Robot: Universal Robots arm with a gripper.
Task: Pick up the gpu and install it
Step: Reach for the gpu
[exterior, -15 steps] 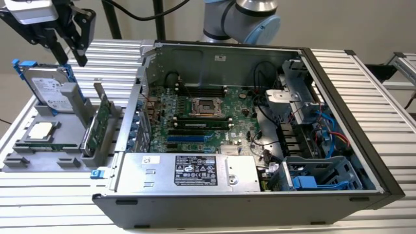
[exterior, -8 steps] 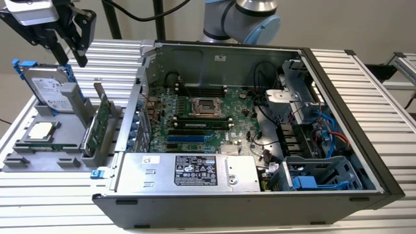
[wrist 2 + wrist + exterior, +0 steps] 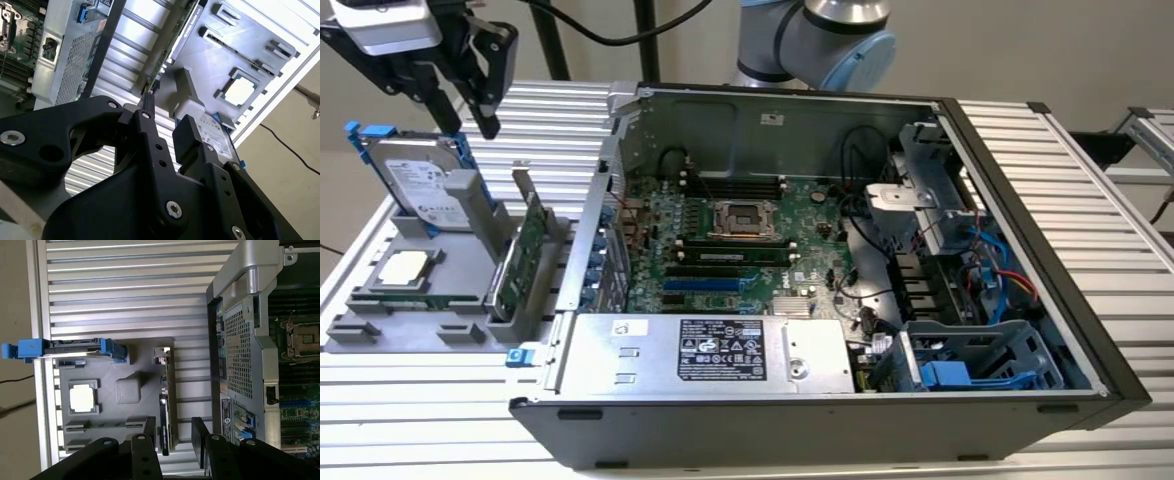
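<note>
The gpu (image 3: 524,255) is a thin green card with a silver end bracket, standing on edge in a grey holder (image 3: 394,330) at the exterior view's left, beside the open computer case (image 3: 1014,250). My gripper (image 3: 471,126) hangs open and empty well above the holder, over the back of the gpu and the hard drive. In the first wrist view the gpu (image 3: 165,405) is seen edge-on, lined up with the gap of the gripper (image 3: 175,442). The second wrist view has the black fingers (image 3: 192,137) apart, with the gpu (image 3: 172,47) beyond them.
A silver hard drive with blue rails (image 3: 424,180) stands in the same holder, and a processor chip (image 3: 403,268) lies flat on it. Inside the case are the motherboard (image 3: 720,240) with a blue slot (image 3: 700,285), a power supply (image 3: 707,350) and drive cages (image 3: 974,355). A slatted metal table (image 3: 1094,180) lies underneath.
</note>
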